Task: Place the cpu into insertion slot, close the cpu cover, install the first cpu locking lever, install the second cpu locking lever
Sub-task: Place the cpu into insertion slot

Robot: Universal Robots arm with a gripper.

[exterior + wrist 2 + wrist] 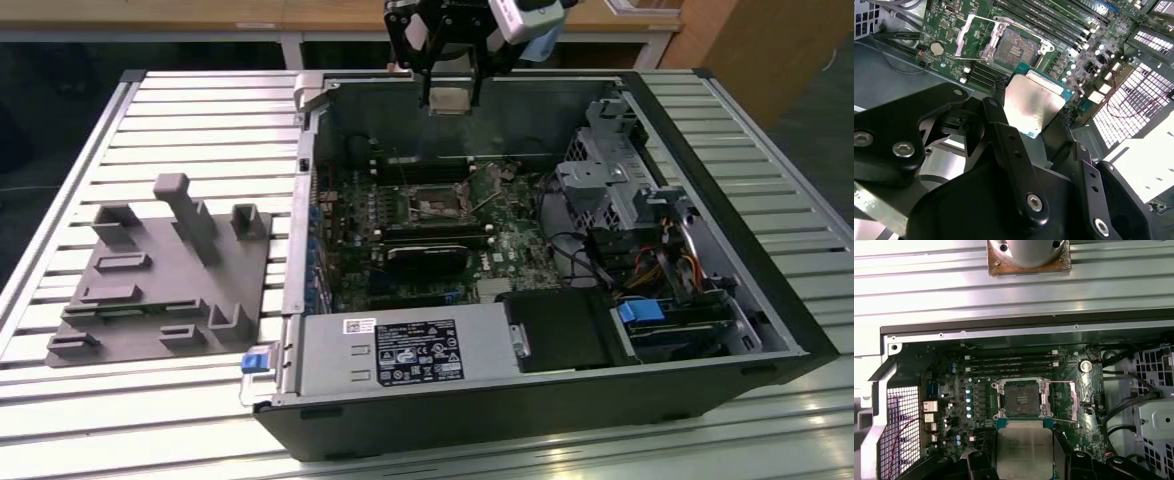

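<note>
My gripper [449, 96] hangs above the inside of the open computer case, shut on the cpu [450, 101]. The cpu [1035, 102] is a flat square chip with a silver top, pinched by its edges between the black fingers [999, 107] in both wrist views. The chip [1024, 447] is held clear of the board, just to one side of the insertion slot [1022, 398]. The insertion slot [1015, 47] lies bare, its dark pin field exposed. The cpu cover [963, 37], a thin silvery frame, is swung open beside the slot. In the exterior view the slot [434, 206] sits mid-board.
A grey moulded fixture [160, 270] lies on the slatted table at the exterior view's left. Inside the case are a black block [427, 256], a power supply [400, 352], a metal drive cage [607, 180] and cables. Long memory slots [1011, 362] run beside the socket.
</note>
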